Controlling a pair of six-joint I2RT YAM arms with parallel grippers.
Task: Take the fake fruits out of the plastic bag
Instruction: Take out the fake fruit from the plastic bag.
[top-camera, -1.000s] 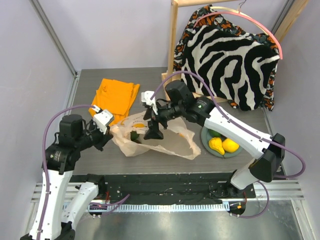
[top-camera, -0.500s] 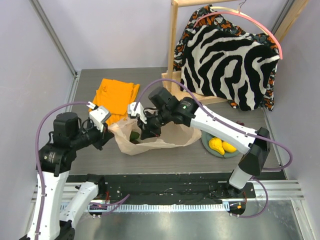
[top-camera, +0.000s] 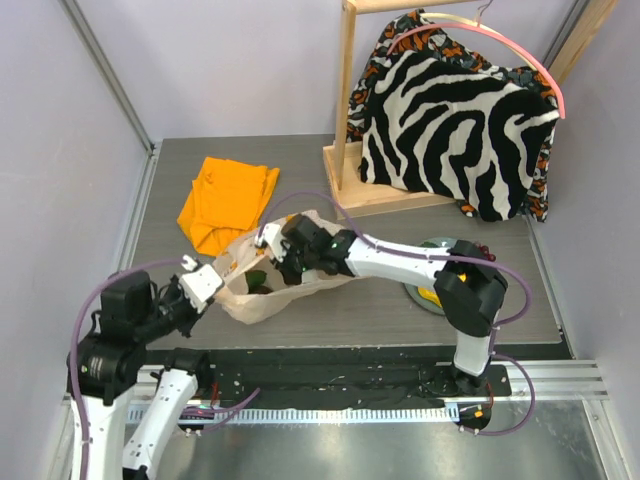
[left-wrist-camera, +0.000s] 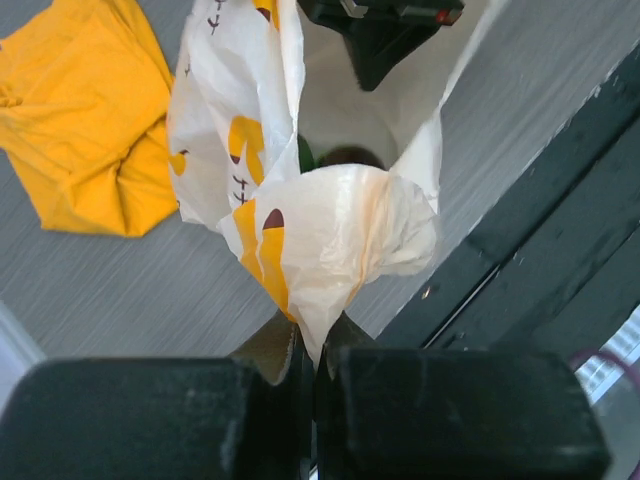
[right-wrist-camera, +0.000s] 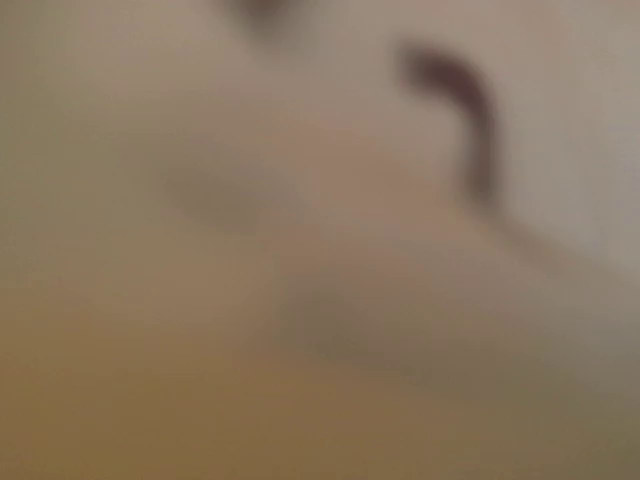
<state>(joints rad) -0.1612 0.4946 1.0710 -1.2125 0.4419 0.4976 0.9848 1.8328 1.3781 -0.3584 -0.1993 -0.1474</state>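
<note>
The plastic bag (top-camera: 262, 290) lies crumpled at the table's middle left, its mouth held up. My left gripper (top-camera: 205, 288) is shut on a pinch of the bag's rim (left-wrist-camera: 318, 300), at the bag's near-left side. My right gripper reaches into the bag's mouth; its black body (left-wrist-camera: 385, 35) shows from the left wrist view, as do its fingers. Deep in the bag (left-wrist-camera: 250, 120) sit a green fruit (left-wrist-camera: 305, 155) and a dark maroon fruit (left-wrist-camera: 350, 157). The right wrist view is a beige blur of plastic. A yellow fruit (top-camera: 428, 294) lies on a plate (top-camera: 414, 294) under my right arm.
A folded orange cloth (top-camera: 225, 200) lies behind the bag at the left. A zebra-patterned garment (top-camera: 455, 120) hangs on a wooden rack (top-camera: 345, 100) at the back right. A black rail (top-camera: 320, 365) runs along the near edge.
My right gripper has gone from above the bag down into its mouth and shut. My left arm has pulled back toward the near edge, dragging the bag's rim with it.
</note>
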